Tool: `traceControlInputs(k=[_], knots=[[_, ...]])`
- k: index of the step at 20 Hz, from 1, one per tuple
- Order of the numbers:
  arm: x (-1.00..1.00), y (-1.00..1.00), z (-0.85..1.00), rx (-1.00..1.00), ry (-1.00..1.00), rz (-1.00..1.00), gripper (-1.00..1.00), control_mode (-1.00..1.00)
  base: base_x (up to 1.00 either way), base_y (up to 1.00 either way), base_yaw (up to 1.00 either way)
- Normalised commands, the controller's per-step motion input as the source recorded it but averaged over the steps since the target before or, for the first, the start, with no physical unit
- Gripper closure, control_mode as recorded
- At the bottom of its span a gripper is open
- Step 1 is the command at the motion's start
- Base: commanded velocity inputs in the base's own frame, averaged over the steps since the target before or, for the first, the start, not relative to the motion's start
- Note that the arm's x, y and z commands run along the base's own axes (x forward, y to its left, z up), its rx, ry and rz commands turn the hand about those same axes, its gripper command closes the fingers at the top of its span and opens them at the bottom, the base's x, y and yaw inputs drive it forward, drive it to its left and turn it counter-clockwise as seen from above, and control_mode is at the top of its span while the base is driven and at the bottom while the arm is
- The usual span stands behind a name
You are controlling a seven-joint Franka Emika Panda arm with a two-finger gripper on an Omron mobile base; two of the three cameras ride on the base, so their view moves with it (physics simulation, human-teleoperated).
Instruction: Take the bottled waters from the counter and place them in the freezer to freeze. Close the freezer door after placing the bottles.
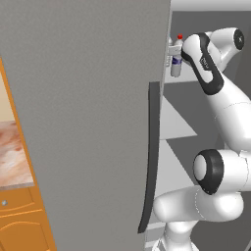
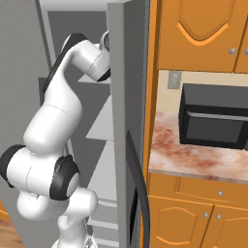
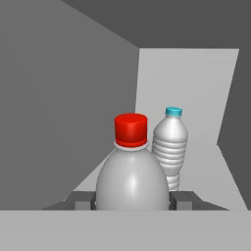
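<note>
My gripper [image 3: 132, 201] is shut on the red-capped bottled water [image 3: 131, 169], its fingers [image 3: 83, 201] pressed against both sides of the body. The bottle [image 1: 176, 61] stays upright inside the freezer [image 1: 196, 108], just over an upper white shelf [image 3: 196, 142]. Whether it touches the shelf I cannot tell. Behind it and slightly right on that shelf stands the light-blue-capped bottled water [image 3: 170, 147]. The freezer door [image 1: 88, 122] stands wide open, its dark bar handle [image 1: 153, 157] near the arm. The counter [image 2: 193, 157] lies to the right of the fridge.
A black microwave [image 2: 213, 116] sits on the counter under orange wall cabinets [image 2: 203, 29]. The neighbouring grey door [image 2: 127, 97] with a dark panel stands edge-on beside the arm. Lower white shelves [image 1: 174, 122] fill the freezer below. Another stretch of counter [image 1: 12, 157] shows left of the open door.
</note>
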Motion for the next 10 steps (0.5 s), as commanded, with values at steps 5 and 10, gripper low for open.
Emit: traceControlInputs(k=[5,10], knots=[[0.00,0.00,0.00,0.00,0.00,0.00,-1.00,-1.00,0.00,0.00,0.00],[0.00,0.00,0.00,0.00,0.00,0.00,-1.00,-1.00,0.00,0.00,0.00]])
